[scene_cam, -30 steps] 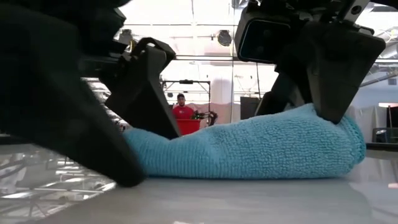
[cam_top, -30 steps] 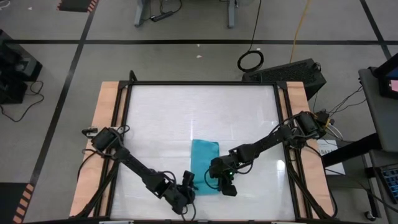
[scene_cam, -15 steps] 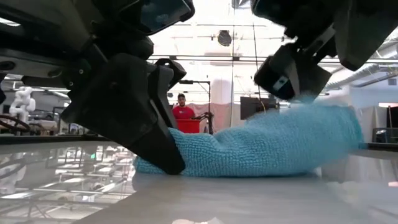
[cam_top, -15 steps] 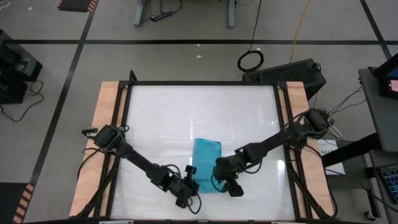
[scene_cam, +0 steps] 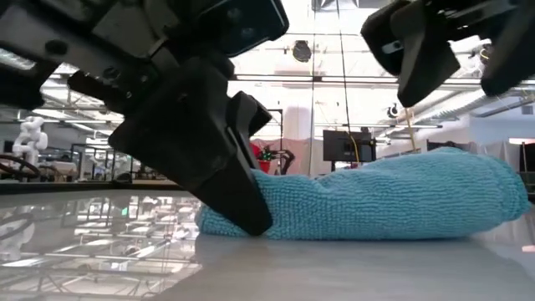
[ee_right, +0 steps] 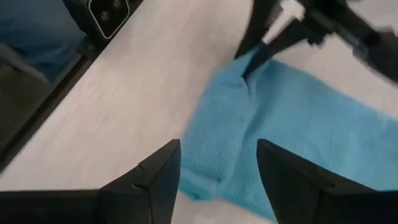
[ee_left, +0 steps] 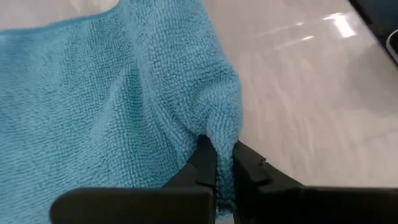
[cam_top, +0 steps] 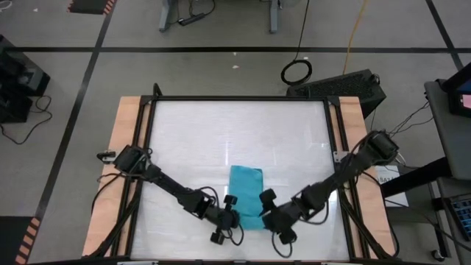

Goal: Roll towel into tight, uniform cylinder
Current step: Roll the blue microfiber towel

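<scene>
While the towel is lying flat on the white counter, toward its near edge between the two arms, the rolling looks to be only starting: from the level view the cloth is showing a low bunched hump at its near edge, not a cylinder. The left tool is sitting at the towel's near left corner, clenched on a pinch of the cloth that is rising in a ridge between its fingers. The right tool is hovering spread and empty just off the near right corner, gripping nothing. By my judgement, the next move is calling for the right tool to take hold of its own corner, so both can turn the near edge over evenly and keep the roll tight and straight.
</scene>
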Controlling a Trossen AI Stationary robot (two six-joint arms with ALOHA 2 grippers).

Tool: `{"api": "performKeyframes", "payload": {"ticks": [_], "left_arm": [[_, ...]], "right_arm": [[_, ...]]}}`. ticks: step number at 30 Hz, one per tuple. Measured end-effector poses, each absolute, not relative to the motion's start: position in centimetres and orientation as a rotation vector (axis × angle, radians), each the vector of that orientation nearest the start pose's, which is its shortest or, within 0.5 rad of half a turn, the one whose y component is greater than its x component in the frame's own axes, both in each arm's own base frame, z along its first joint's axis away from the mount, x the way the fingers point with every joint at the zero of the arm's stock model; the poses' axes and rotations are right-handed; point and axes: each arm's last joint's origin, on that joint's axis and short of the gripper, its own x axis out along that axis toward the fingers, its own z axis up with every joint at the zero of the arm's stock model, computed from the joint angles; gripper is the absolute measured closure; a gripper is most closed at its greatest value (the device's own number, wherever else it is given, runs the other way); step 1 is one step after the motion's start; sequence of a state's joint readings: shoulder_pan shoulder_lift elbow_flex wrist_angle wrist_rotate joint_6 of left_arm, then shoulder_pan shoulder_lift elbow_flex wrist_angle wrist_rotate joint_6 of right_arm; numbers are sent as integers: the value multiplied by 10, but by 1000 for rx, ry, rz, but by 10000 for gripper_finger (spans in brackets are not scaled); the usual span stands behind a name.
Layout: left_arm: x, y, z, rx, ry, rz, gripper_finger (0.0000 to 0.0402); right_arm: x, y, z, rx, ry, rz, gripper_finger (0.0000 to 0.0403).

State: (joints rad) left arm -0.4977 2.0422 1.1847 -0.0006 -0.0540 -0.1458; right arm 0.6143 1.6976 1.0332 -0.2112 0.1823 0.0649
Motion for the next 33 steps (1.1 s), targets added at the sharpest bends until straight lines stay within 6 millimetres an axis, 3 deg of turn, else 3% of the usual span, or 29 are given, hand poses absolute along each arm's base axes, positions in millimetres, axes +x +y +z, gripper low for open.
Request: {"api": "performKeyframes", "payload": {"ticks": [9,15,24,33], "left_arm": [[370,-173,120,-94,913,-405,386],[375,-165,121,-166,920,-426,387],[377,-160,127,-200,912,-450,387],[376,-161,127,-256,934,-455,384]], "right_arm": [[274,228,156,-459,777,256,144],[270,236,136,-511,794,181,150],[267,240,112,-503,829,81,232],[271,234,113,-310,895,93,387]]}}
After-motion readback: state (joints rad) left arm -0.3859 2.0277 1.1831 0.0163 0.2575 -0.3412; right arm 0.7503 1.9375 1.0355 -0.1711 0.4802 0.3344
